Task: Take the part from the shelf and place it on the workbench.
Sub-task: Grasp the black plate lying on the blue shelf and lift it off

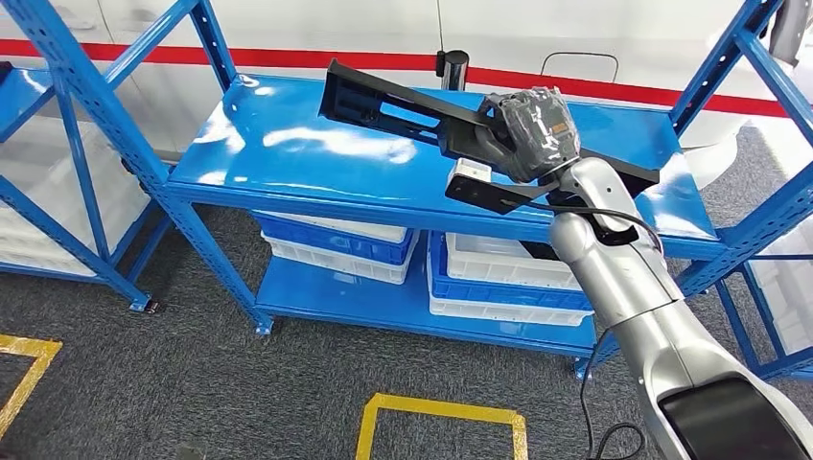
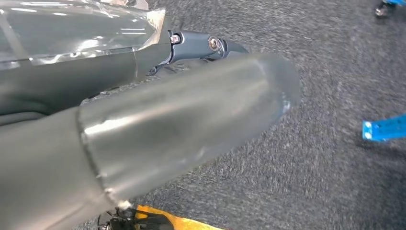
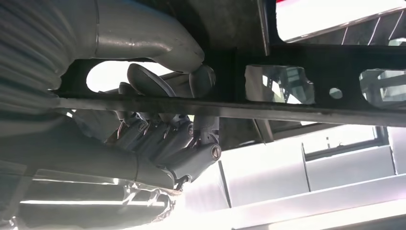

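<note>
— Above the blue shelf (image 1: 288, 144), your right hand (image 1: 525, 132) grips the long black part (image 1: 403, 110) near its middle, tilted, probably for balance.

— Bins?

— White and blue bins (image 1: 331, 247) sit under that shelf, contents hidden. Your left hand is open and empty.

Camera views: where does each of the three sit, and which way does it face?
Head view: high on the body, looking forward and down at the blue shelf; right hand grips the black part.
Left wrist view: behind the left hand, facing grey carpet.
Right wrist view: behind the right hand, looking along the part.
Shared: head and right wrist views both show that grip.
</note>
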Action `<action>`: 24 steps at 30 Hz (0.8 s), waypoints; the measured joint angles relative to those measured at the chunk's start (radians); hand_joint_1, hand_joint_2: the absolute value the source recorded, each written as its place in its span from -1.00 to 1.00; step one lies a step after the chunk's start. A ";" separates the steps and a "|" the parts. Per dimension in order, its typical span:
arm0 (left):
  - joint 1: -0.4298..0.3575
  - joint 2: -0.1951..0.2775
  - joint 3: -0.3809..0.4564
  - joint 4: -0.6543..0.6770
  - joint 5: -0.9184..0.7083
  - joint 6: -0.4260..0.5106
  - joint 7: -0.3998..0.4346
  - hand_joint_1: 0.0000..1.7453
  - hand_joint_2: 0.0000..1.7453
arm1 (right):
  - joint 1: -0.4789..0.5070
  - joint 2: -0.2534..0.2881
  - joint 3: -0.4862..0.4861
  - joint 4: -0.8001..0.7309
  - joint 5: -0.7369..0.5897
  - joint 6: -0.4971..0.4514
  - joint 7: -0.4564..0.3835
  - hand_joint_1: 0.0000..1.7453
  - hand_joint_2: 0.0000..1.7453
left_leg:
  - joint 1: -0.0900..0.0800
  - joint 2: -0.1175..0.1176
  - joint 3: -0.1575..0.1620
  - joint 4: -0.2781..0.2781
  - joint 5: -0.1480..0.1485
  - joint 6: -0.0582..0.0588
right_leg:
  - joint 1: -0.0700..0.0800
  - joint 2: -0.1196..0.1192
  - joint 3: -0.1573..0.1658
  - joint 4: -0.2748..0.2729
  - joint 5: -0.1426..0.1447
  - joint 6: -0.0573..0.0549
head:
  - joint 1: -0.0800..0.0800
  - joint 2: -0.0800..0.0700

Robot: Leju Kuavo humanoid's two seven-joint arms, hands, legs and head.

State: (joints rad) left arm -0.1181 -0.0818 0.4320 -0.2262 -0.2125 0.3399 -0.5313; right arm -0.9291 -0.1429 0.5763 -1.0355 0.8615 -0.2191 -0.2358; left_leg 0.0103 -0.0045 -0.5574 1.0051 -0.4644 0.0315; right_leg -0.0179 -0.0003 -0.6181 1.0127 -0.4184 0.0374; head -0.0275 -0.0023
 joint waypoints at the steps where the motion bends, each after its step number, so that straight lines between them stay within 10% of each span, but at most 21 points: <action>1: 0.000 0.000 0.000 0.000 0.000 0.000 -0.001 -1.00 -1.00 | -0.001 -0.001 0.000 0.000 0.000 0.000 0.000 0.96 1.00 | 0.001 0.002 -0.005 -0.005 0.009 0.010 | 0.001 0.000 -0.013 0.023 -0.019 -0.001 | 0.001 0.000; 6: 0.000 0.000 0.000 0.000 0.000 0.003 -0.007 -1.00 -1.00 | 0.002 -0.002 0.000 0.003 0.000 0.003 0.001 0.96 1.00 | -0.006 0.006 -0.050 -0.007 0.046 0.030 | 0.002 0.000 -0.093 0.283 -0.151 -0.008 | 0.002 0.000; 9: 0.001 -0.001 0.000 0.000 0.000 0.003 -0.009 -1.00 -1.00 | 0.001 -0.002 0.000 0.004 0.002 0.003 0.000 0.96 1.00 | -0.010 0.004 -0.071 -0.004 0.063 0.025 | 0.004 0.000 0.015 0.138 -0.104 0.006 | 0.002 0.000; 12: 0.000 -0.001 0.000 0.000 0.000 0.003 -0.009 -1.00 -1.00 | -0.001 -0.002 0.000 0.001 -0.002 0.016 -0.021 0.96 1.00 | -0.014 0.004 -0.086 0.002 0.079 0.011 | 0.015 0.000 0.108 -0.014 -0.087 -0.004 | 0.001 0.000; 15: 0.002 0.000 0.000 0.001 0.001 0.003 -0.008 -1.00 -1.00 | 0.004 -0.005 0.006 -0.002 -0.010 0.040 -0.050 0.96 1.00 | -0.014 0.002 -0.096 0.007 0.083 -0.005 | 0.007 -0.001 0.099 -0.026 -0.073 -0.024 | 0.001 0.000; 20: 0.004 0.001 0.000 0.001 -0.001 0.002 -0.004 -1.00 -1.00 | 0.015 -0.005 0.018 -0.029 -0.075 0.088 -0.111 0.96 1.00 | 0.002 0.001 -0.173 0.241 -0.090 -0.037 | -0.003 -0.004 0.061 -0.029 -0.033 -0.051 | -0.004 0.000; 22: 0.003 0.002 0.000 0.001 -0.004 0.001 0.002 -1.00 -1.00 | 0.029 -0.009 0.022 -0.046 -0.153 0.144 -0.176 0.96 1.00 | 0.011 0.002 -0.162 0.282 -0.081 -0.047 | -0.003 -0.004 0.044 -0.027 -0.020 -0.046 | -0.004 0.000; 24: 0.000 0.004 0.000 0.001 -0.006 -0.001 0.007 -1.00 -1.00 | 0.041 -0.013 0.026 -0.065 -0.201 0.176 -0.216 0.96 1.00 | 0.019 0.002 -0.083 0.181 -0.031 -0.052 | -0.006 -0.004 0.030 -0.020 -0.012 -0.037 | -0.005 0.000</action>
State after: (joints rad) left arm -0.1177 -0.0783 0.4322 -0.2251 -0.2181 0.3392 -0.5245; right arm -0.8877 -0.1558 0.6027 -1.1006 0.6602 -0.0429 -0.4514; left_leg 0.0296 -0.0029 -0.6399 1.1863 -0.4951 -0.0202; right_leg -0.0236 -0.0040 -0.5885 0.9922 -0.4301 0.0000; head -0.0323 -0.0023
